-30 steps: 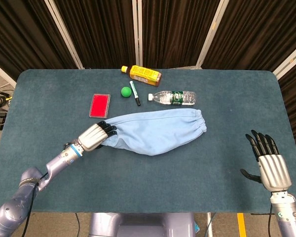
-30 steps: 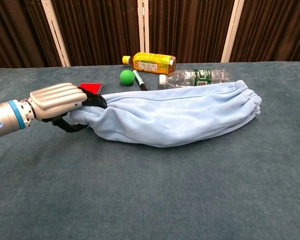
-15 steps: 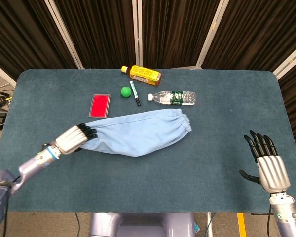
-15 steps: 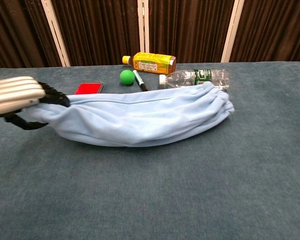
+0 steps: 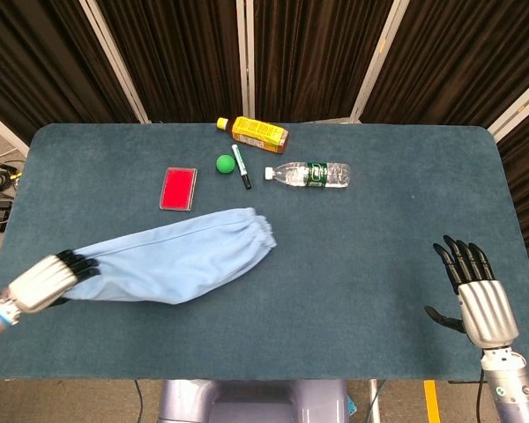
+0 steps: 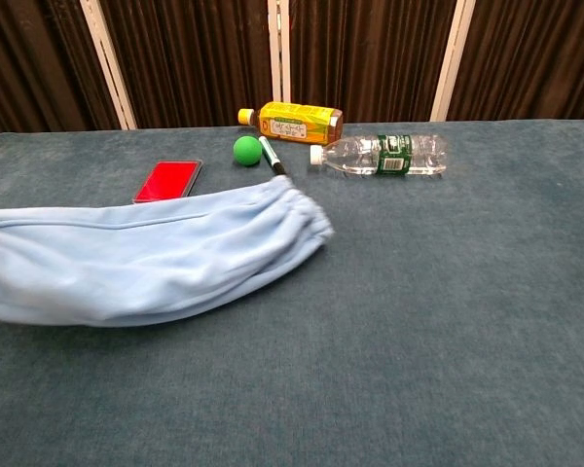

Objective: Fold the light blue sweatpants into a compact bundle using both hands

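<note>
In the head view my left hand (image 5: 42, 284) is at the near-left corner of the tabletop (image 5: 379, 229), and the arm behind it is cut off by the picture's left edge. My dark fingertips (image 5: 78, 263) close on the end of the light blue sweatpants (image 5: 172, 258), so this hand holds the cloth. The sweatpants lie as one long roll from that corner toward the middle of the tabletop, the gathered cuff at the far end. My right hand (image 5: 478, 295) stands at the near-right corner, back of the hand to the camera, fingers apart and pointing up, holding nothing. Near the far edge lie a red case (image 5: 178, 188), a green ball (image 5: 225, 163), a marker (image 5: 241, 166), an amber bottle (image 5: 258, 133) and a clear water bottle (image 5: 310, 174) — all apart from the cloth.

In the chest view neither hand shows; the sweatpants (image 6: 136, 263) run out of the picture at the left.

Against the picture half a second ago, my left hand has pulled the sweatpants further to the near-left — the cuff is now well away from the water bottle. My right hand has hardly moved.
</note>
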`<state>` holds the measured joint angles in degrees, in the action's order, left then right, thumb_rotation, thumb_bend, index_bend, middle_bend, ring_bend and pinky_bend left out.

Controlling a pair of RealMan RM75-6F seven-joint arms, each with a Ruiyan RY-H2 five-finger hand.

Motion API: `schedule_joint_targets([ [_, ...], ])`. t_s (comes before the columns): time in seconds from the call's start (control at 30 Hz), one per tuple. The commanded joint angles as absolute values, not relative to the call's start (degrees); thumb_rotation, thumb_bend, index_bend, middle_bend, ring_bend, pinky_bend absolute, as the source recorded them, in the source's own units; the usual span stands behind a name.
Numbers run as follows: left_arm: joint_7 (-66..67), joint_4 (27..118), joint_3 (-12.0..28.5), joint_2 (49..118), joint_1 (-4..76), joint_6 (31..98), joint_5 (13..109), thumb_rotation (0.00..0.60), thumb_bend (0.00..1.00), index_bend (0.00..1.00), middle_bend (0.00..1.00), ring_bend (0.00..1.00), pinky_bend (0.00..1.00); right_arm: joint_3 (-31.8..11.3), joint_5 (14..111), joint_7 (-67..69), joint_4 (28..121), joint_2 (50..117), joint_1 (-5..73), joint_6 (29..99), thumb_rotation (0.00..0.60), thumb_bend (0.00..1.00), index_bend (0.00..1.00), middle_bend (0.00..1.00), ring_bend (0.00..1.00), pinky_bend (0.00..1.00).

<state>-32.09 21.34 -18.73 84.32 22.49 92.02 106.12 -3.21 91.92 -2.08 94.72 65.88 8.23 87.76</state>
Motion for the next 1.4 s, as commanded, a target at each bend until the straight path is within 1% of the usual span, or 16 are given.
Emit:
schedule_joint_targets([
  [0.03,-33.9,20.7,-19.3,82.4,18.9,94.5,105.7,0.600,0.91,0.56,0.28,0.32,0.43,-3.2,92.2,-2.0,95.0,65.7,8.1,87.9,0.600,0.00,0.00,0.00,0.00,0.00],
  [0.13,-34.2,20.0,-18.5,82.1,18.0,96.0,105.3,0.600,0.91,0.57,0.28,0.32,0.43,-3.2,92.4,-1.8,95.2,65.6,8.1,88.0,0.600,0.00,0.00,0.00,0.00,0.00],
  [0.27,-34.3,20.5,-17.1,82.3,19.2,97.4,104.8,0.600,0.92,0.57,0.28,0.32,0.43,-3.2,92.5,-1.7,95.3,65.5,8.1,88.0,0.600,0.00,0.00,0.00,0.00,0.00],
  [0.33,-33.7,21.0,-16.4,82.5,20.4,98.0,104.7,0.600,0.92,0.57,0.28,0.32,0.43,-3.2,92.5,-1.7,95.3,65.5,8.0,88.0,0.600,0.00,0.00,0.00,0.00,0.00],
  [0.43,-32.1,23.5,-14.3,83.3,24.8,97.7,104.6,0.600,0.92,0.58,0.29,0.32,0.43,-3.3,92.5,-1.7,95.3,65.4,8.0,88.0,0.600,0.00,0.00,0.00,0.00,0.00],
  [0.5,-30.4,26.3,-12.6,84.3,28.5,95.6,104.2,0.600,0.91,0.59,0.30,0.32,0.43,-3.3,92.5,-1.7,95.3,65.4,8.0,88.0,0.600,0.00,0.00,0.00,0.00,0.00],
  [0.7,-25.9,33.7,-9.1,86.4,36.1,90.4,103.8,0.600,0.91,0.59,0.30,0.32,0.43,-3.7,91.7,-1.3,95.0,65.2,7.8,88.0,0.600,0.00,0.00,0.00,0.00,0.00],
  [0.77,-22.1,37.1,-7.5,88.3,41.5,85.6,104.3,0.600,0.91,0.59,0.30,0.32,0.43,-4.2,90.7,-1.0,94.6,65.1,7.8,87.8,0.600,0.00,0.00,0.00,0.00,0.00],
  [0.9,-19.2,40.5,-6.6,89.2,44.1,80.9,103.9,0.600,0.92,0.59,0.30,0.32,0.43,-4.3,90.5,-0.9,94.3,65.1,7.8,87.6,0.600,0.00,0.00,0.00,0.00,0.00],
  [1.07,-16.9,41.9,-6.0,90.9,46.3,77.2,103.7,0.600,0.91,0.57,0.29,0.32,0.42,-4.5,90.4,-0.9,94.2,65.1,7.8,87.7,0.600,0.00,0.00,0.00,0.00,0.00],
  [1.2,-15.8,42.5,-5.5,93.1,48.2,73.7,103.3,0.600,0.89,0.52,0.27,0.32,0.40,-4.6,90.2,-0.8,94.0,65.1,7.9,87.4,0.600,0.00,0.00,0.00,0.00,0.00],
  [1.27,-15.6,42.6,-5.0,94.0,48.7,72.9,102.9,0.600,0.88,0.47,0.25,0.30,0.38,-4.7,90.1,-0.7,94.0,65.1,7.9,87.3,0.600,0.00,0.00,0.00,0.00,0.00],
  [1.3,-15.6,42.7,-4.8,94.6,49.1,72.3,102.7,0.600,0.83,0.40,0.22,0.27,0.35,-4.7,89.9,-0.6,93.9,65.1,7.9,87.3,0.600,0.00,0.00,0.00,0.00,0.00],
  [1.33,-15.7,42.7,-4.7,95.0,49.3,71.8,102.6,0.600,0.72,0.30,0.16,0.21,0.29,-4.8,89.8,-0.5,93.9,65.1,8.0,87.2,0.600,0.00,0.00,0.00,0.00,0.00],
  [1.37,-15.8,42.7,-4.6,95.3,49.6,71.3,102.5,0.600,0.62,0.22,0.11,0.16,0.24,-4.8,89.8,-0.4,93.9,65.1,8.0,87.2,0.600,0.00,0.00,0.00,0.00,0.00],
  [1.4,-15.9,42.7,-4.5,95.6,49.8,70.6,102.2,0.600,0.45,0.10,0.05,0.08,0.16,-4.8,89.7,-0.4,93.8,65.1,8.0,87.1,0.600,0.00,0.00,0.00,0.00,0.00],
])
